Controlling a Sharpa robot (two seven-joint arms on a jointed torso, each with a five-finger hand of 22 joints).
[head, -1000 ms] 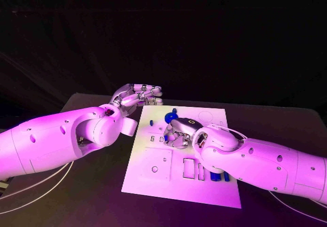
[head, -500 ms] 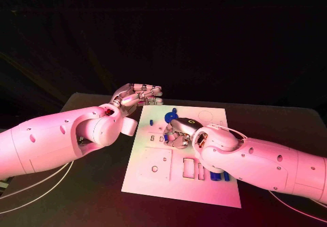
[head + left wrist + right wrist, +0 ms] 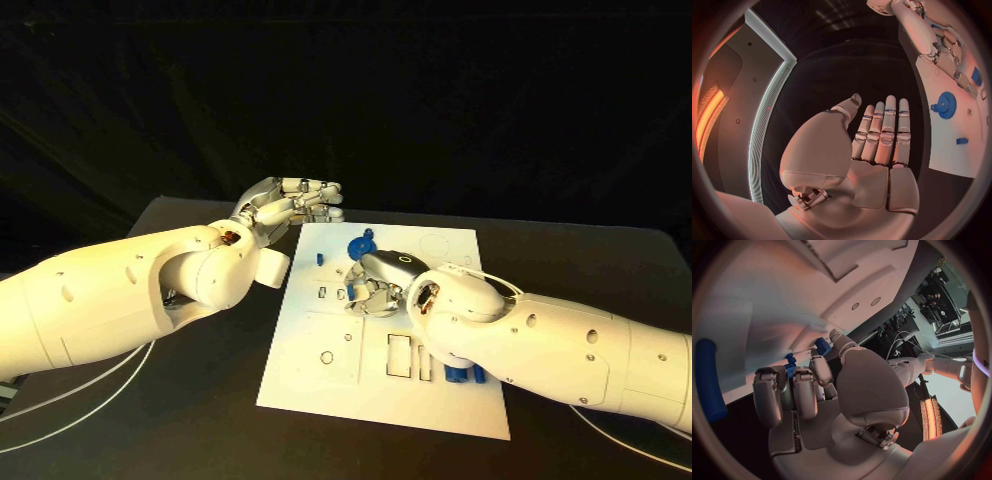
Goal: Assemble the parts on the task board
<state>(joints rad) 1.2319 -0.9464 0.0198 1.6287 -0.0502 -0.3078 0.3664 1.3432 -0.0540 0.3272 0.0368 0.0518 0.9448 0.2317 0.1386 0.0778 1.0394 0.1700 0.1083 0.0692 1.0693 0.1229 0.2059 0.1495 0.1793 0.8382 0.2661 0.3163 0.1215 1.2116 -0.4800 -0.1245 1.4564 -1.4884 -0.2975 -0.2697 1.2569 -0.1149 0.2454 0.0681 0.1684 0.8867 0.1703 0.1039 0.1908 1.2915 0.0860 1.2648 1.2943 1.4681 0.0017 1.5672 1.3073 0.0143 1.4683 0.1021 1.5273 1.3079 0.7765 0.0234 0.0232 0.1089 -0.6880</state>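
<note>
Your right robot hand [image 3: 378, 285] sits curled over the task board [image 3: 378, 400] centre — grasp unconfirmed; the blue gear [image 3: 361, 245] lies just beyond. Left robot hand [image 3: 289, 203] released — off-board.

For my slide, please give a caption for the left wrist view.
Left hand open beside the task board, which carries a blue gear.

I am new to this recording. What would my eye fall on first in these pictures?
Probably the white task board in the middle of the black table, with the right hand poised over its centre. Next, the left hand held flat and empty off the board's far left corner, and the blue gear on the board's far part.
</note>
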